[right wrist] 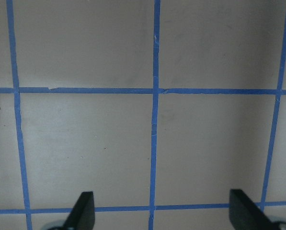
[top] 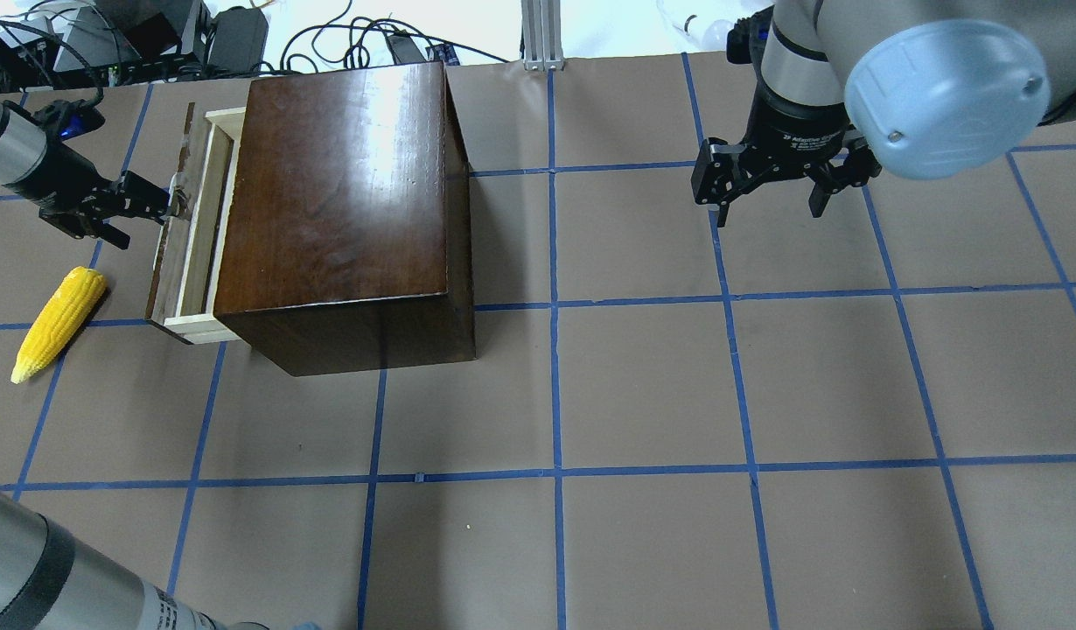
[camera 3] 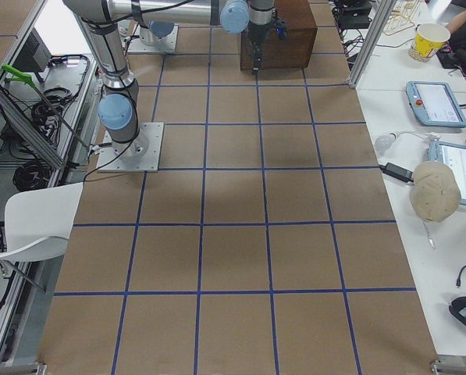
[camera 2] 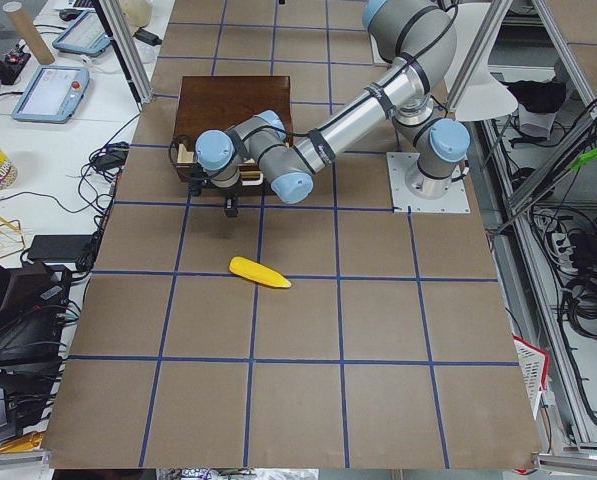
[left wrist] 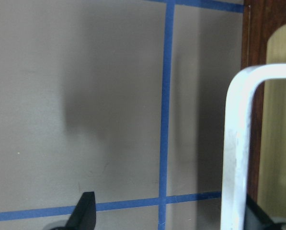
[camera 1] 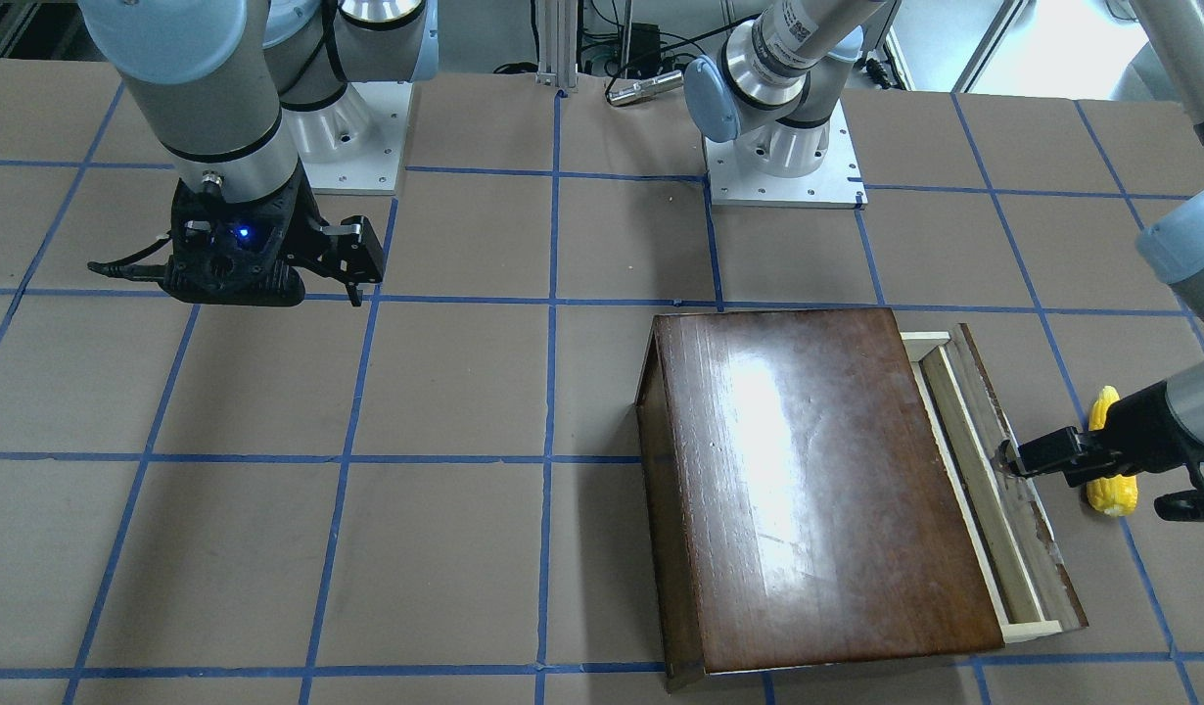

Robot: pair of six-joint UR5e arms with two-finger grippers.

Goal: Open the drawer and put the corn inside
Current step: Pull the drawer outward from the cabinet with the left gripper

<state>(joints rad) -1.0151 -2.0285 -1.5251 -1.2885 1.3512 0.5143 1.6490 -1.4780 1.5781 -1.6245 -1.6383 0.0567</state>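
drawer (top: 194,229): partly out of box (top: 337,192)
corn (top: 59,322): on bench (top: 643,394), outside box, near drawer front
left tool (top: 164,199): released, at drawer front
right tool (top: 770,210): released, well apart from box

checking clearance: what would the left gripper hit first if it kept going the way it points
The table: the left gripper points down at it just in front of the drawer, seemingly almost touching the metal handle; depth unclear.

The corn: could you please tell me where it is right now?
In the overhead view the corn lies on the table at the far left, just outside the front of the partly open drawer.
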